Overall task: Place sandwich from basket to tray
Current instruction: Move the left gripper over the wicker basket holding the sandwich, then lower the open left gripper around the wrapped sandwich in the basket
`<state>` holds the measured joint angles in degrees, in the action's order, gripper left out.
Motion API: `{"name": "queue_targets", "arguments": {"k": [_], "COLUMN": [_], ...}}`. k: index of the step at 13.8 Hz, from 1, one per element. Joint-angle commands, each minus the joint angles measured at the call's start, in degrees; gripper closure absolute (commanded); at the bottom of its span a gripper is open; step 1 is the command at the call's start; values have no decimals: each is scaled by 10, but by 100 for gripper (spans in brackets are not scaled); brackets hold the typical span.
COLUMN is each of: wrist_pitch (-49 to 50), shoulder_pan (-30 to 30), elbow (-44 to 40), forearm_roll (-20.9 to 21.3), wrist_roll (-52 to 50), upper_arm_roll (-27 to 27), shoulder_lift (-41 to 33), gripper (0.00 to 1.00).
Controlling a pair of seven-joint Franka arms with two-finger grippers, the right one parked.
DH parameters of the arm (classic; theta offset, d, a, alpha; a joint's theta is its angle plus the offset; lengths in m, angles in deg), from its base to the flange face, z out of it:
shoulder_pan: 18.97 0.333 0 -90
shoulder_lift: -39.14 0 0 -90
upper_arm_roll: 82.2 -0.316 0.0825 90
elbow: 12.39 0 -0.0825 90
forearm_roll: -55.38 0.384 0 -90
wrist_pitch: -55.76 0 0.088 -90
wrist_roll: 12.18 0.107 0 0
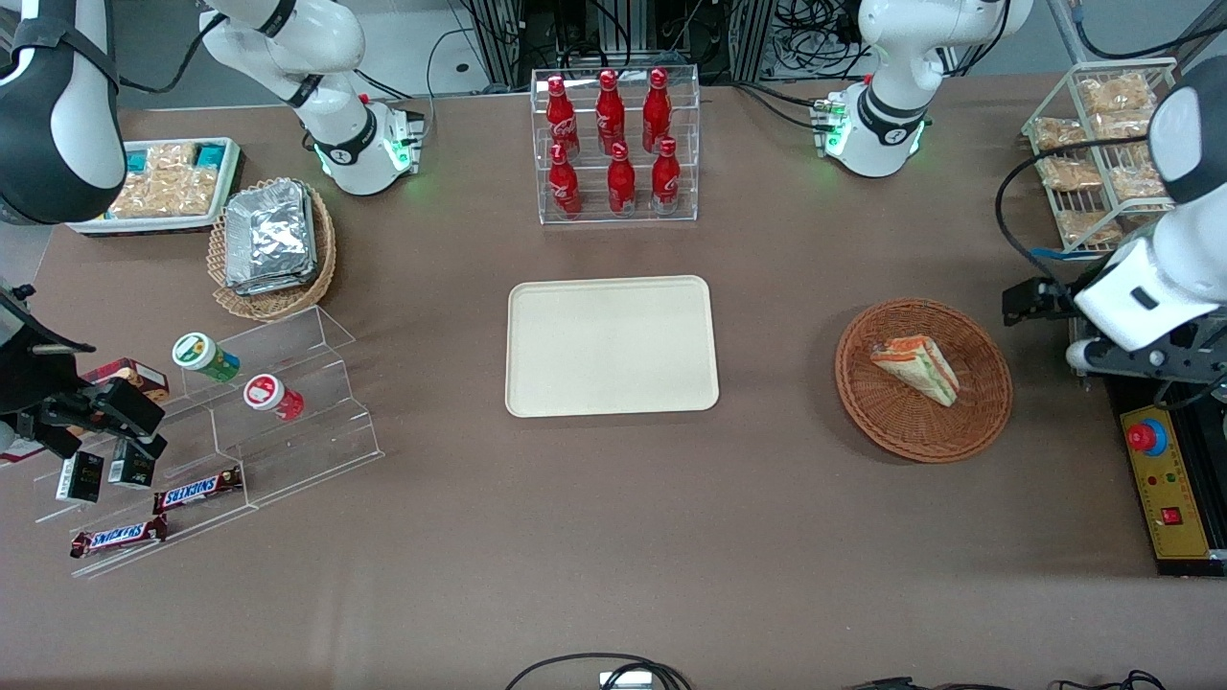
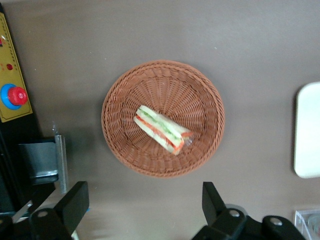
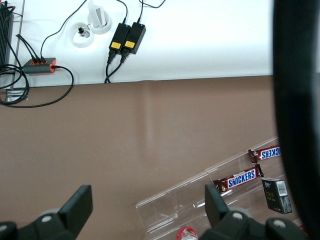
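sandwich (image 1: 917,367) lies in reddish basket (image 1: 987,417), toward working arm's end of table, one of each. gripper (image 2: 142,207) hangs above basket, fingers spread wide, holding nothing. best approach, i'd judge: drop straight down, straddle wedge across its bread faces, pinch gently. one beige tray (image 1: 612,346) bare at table centre. farther off, six red bottles (image 1: 613,139) in clear rack.
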<state>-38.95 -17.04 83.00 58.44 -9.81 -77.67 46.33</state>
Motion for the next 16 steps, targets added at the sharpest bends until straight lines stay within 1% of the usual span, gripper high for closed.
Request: {"name": "queue_targets", "arguments": {"k": [1, 6, 10, 12, 16], "wrist_pitch": [-66, -156, -269, -300, -330], "shoulder_pan": [-1, -2, -3, -3, -3], "elbow": [74, 168, 267, 291, 311], "forearm_roll": [10, 9, 9, 9, 10], "wrist_roll": [-67, -152, -248, -280, -341], "upper_arm_roll": [0, 0, 3, 5, 6], "shoulder_lift": [-19, -21, -35, -34, -24], "gripper": [0, 0, 0, 0, 0]}}
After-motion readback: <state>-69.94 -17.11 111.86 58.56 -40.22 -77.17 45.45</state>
